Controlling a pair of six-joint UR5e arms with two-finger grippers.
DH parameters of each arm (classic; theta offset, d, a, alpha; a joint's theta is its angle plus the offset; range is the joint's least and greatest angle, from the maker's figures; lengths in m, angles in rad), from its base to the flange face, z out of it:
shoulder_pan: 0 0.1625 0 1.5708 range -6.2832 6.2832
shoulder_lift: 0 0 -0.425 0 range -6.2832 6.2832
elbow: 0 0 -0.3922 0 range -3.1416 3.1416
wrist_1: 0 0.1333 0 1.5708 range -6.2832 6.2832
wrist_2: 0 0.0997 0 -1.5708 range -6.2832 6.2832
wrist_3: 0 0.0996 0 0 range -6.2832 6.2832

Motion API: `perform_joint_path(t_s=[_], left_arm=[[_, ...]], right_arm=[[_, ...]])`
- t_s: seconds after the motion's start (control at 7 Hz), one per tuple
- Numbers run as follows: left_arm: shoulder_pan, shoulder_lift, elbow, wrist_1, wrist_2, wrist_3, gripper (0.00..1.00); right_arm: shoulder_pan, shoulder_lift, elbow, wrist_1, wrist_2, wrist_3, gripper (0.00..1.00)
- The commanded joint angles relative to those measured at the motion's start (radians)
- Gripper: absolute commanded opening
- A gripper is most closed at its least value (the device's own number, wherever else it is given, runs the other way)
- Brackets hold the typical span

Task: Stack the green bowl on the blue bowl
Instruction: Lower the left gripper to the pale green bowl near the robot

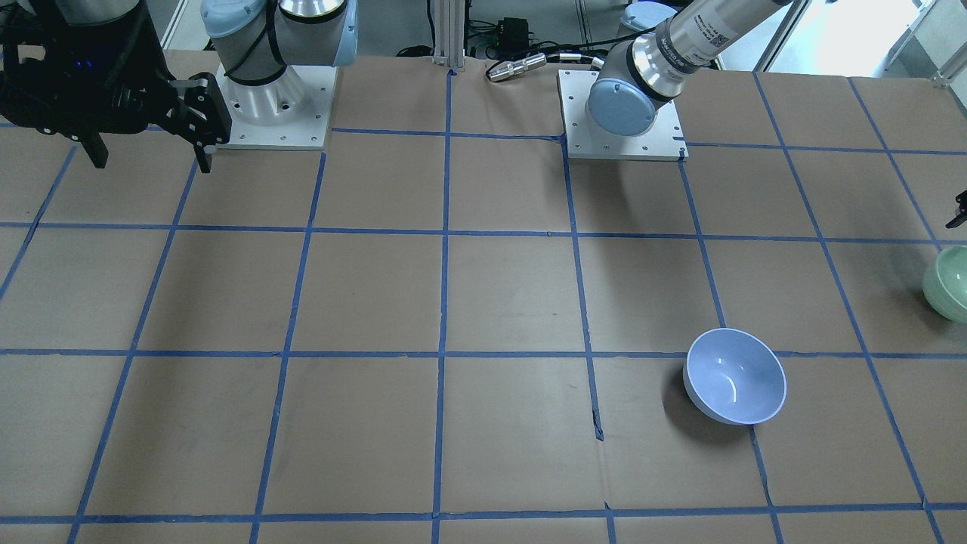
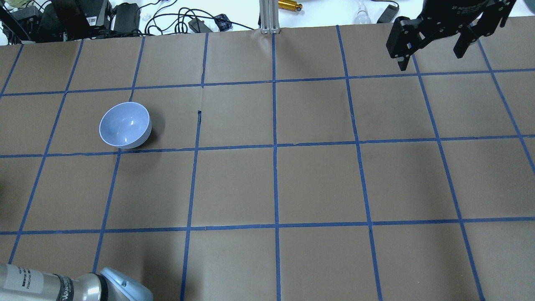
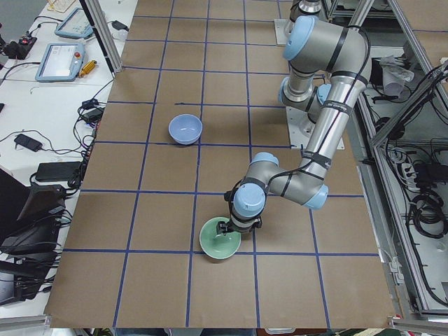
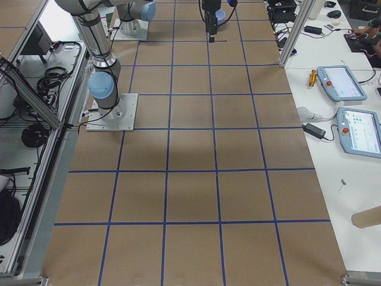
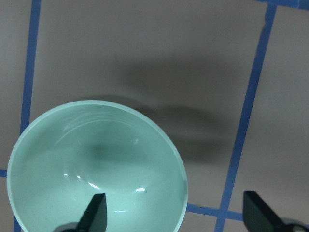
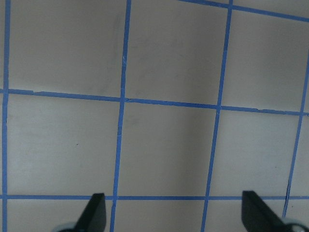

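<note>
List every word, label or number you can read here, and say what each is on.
"Adaptive", faint and partly cut off: on the black body of the right pincer.
White label with a code square on the left arm: too small to read.
No text on the green bowl or the blue bowl.

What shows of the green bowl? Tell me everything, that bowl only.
The green bowl is pale mint, glossy, ceramic-looking, with a thin whitish rim, and empty. It stands upright on the brown paper-covered table, apart from the blue bowl. The left gripper is open over it, one of its fingers above the bowl, the other outside; contact cannot be told.
</note>
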Motion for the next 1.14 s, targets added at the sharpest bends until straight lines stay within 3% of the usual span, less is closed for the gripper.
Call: perform_joint_path(t_s=[0.0,0.29,0.43,1.0], left_arm=[[0.002,-0.043,0.004,0.015,0.002,0.054,1.0],[0.02,-0.058,0.001,0.015,0.008,0.06,1.0],[0.023,-0.065,0.002,0.015,0.008,0.06,0.95],[0.023,-0.055,-0.008,0.041,0.009,0.068,0.63]], right_arm=[[0.0,0.0,0.0,0.0,0.0,0.0,1.0],[0.0,0.0,0.0,0.0,0.0,0.0,1.0],[0.0,0.0,0.0,0.0,0.0,0.0,1.0],[0.0,0.0,0.0,0.0,0.0,0.0,1.0]])
